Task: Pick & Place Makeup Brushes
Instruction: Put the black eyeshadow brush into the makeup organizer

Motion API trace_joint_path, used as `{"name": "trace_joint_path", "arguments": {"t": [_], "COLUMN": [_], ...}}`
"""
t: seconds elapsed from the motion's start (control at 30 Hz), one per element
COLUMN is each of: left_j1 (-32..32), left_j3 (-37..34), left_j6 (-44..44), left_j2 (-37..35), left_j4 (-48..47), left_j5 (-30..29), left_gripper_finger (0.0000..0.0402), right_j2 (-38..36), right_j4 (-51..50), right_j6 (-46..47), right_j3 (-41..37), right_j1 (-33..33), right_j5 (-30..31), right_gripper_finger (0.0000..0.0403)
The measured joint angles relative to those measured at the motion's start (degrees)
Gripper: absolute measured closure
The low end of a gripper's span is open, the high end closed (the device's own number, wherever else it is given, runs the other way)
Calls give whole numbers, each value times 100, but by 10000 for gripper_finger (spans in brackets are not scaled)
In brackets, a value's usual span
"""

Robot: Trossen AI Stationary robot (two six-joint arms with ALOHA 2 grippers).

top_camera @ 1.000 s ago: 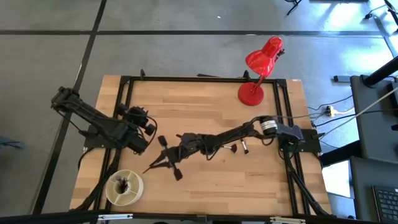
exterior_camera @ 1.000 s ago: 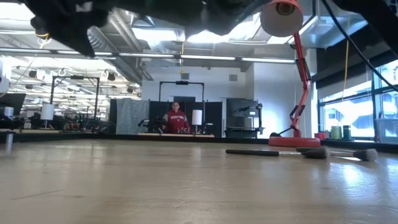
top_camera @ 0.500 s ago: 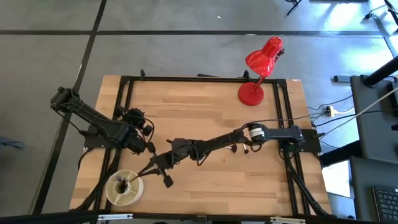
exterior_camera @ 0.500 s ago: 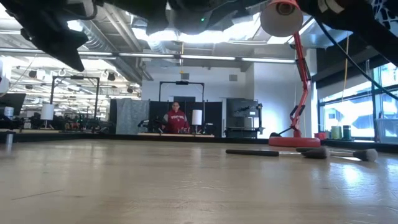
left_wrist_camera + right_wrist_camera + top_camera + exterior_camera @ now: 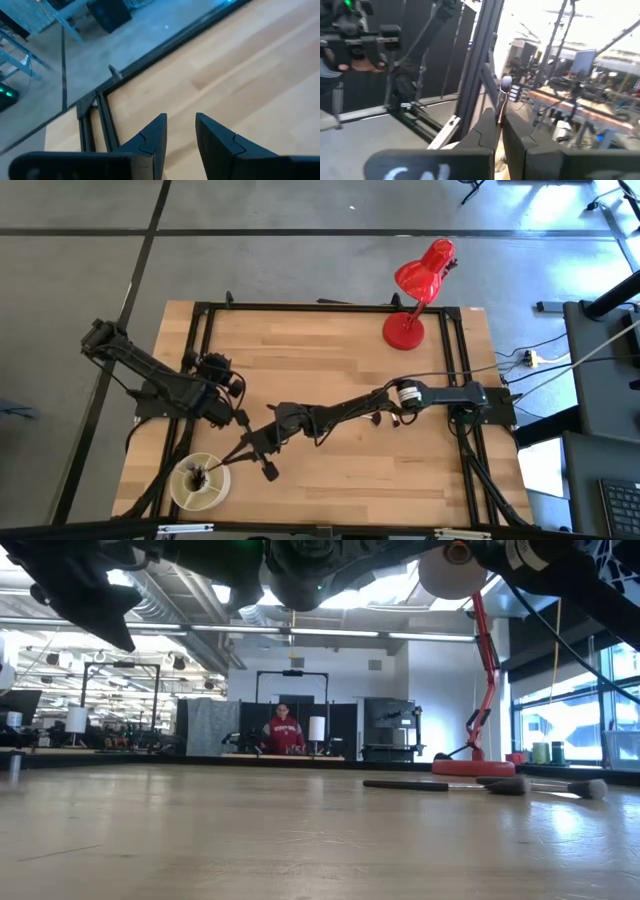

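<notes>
My right gripper (image 5: pixel 252 448) reaches across the table toward its near left corner and is shut on one thin makeup brush (image 5: pixel 226 463). The brush's free end points at the pale round cup (image 5: pixel 200 483), which stands near that corner with dark brushes in it. In the right wrist view the brush (image 5: pixel 502 102) sticks out past the fingertips and ends in a pale tip (image 5: pixel 506 83). Two more brushes (image 5: pixel 385 418) lie on the table under the right arm; the low view shows them as brushes (image 5: pixel 440 785). My left gripper (image 5: pixel 179 122) hovers open over the left side of the table. My right gripper pinches the brush's thin shaft (image 5: pixel 501 112) between its two fingers. The brush runs on along the fingers and out past their tips. It is lifted clear of the table, slanting toward the near left, and its far end (image 5: pixel 212 472) is over the cup's rim.
A red desk lamp (image 5: pixel 415 290) stands at the far right of the table. A black frame rail (image 5: pixel 205 330) runs along the table's left and far edges. Bare wood lies in the table's middle and near right. A person (image 5: pixel 284 730) sits far behind the table.
My right gripper has moved toward the table's left and near edge, carrying the brush toward the cup, and its forearm has turned. Most of this happened in the first half second; since then it has kept nearly still.
</notes>
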Motion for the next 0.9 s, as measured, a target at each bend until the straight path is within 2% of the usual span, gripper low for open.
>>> {"name": "trace_joint_path", "arguments": {"t": [0.17, 0.37, 0.57, 0.77, 0.9], "left_j1": [-344, -658, -671, -626, -618], "left_j3": [-2, 22, 31, 31, 31], "left_j6": [-88, -437, -467, -527, -555], "left_j2": [22, 14, 1, 0, -6], "left_j4": [88, 131, 83, 44, 46], "left_j5": [455, 310, 307, 22, 101], "left_gripper_finger": [304, 304, 304, 304, 304], "right_j2": [-51, -169, -783, -847, -970], "right_j4": [-551, -1776, -3068, -2827, -3109], "right_j6": [397, 637, 513, 585, 476], "right_j3": [31, 9, -4, -40, -32], "right_j1": [17, -63, -174, -257, -293], "right_j5": [-157, -166, -246, -408, -594], "right_gripper_finger": [386, 386, 386, 386, 386]}}
